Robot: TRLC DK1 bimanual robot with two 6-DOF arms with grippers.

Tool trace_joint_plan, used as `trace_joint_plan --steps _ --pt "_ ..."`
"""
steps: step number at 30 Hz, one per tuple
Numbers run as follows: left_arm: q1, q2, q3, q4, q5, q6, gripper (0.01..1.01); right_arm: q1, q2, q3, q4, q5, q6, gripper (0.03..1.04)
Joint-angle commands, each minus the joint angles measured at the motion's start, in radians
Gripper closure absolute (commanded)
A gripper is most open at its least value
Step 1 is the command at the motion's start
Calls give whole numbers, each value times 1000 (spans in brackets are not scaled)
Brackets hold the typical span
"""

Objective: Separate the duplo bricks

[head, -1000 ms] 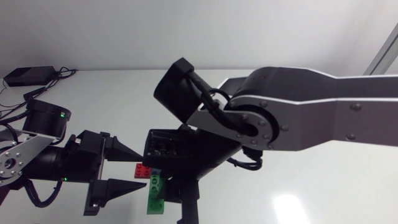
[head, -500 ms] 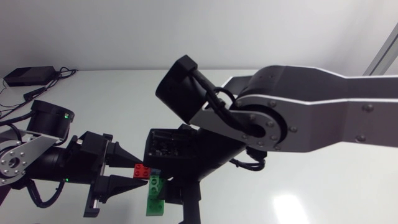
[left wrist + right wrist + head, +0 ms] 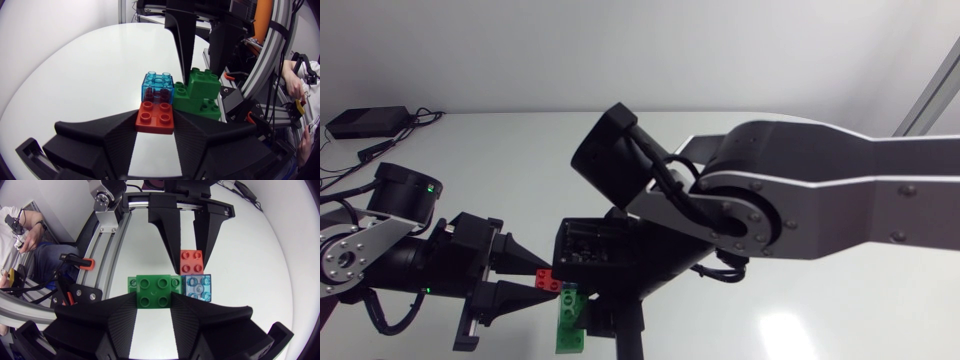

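Item: joined duplo cluster.
- L gripper (image 3: 155,131) clenched on red brick (image 3: 155,116), between fingertips.
- R gripper (image 3: 153,305) clenched on green brick (image 3: 152,287), between fingertips.
- Clear blue brick (image 3: 158,87) just ahead of both, ungripped.
- Opposed holds prob. for pull-apart.
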Motion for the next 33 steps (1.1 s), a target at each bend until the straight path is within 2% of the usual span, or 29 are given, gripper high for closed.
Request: trace_joint_plan --steps 1,9,22,33 --pt "-2 18 20 -17 35 23 672 9 -20 -22 22 2 21 751" --pt "3 21 11 -25 42 43 692 15 -27 -27 28 0 27 749" --pt "6 -1 -3 -17 41 60 692 1 -47 -13 19 -70 44 749" --pt "18 53 26 -17 42 60 690 43 -75 -53 43 55 35 749"
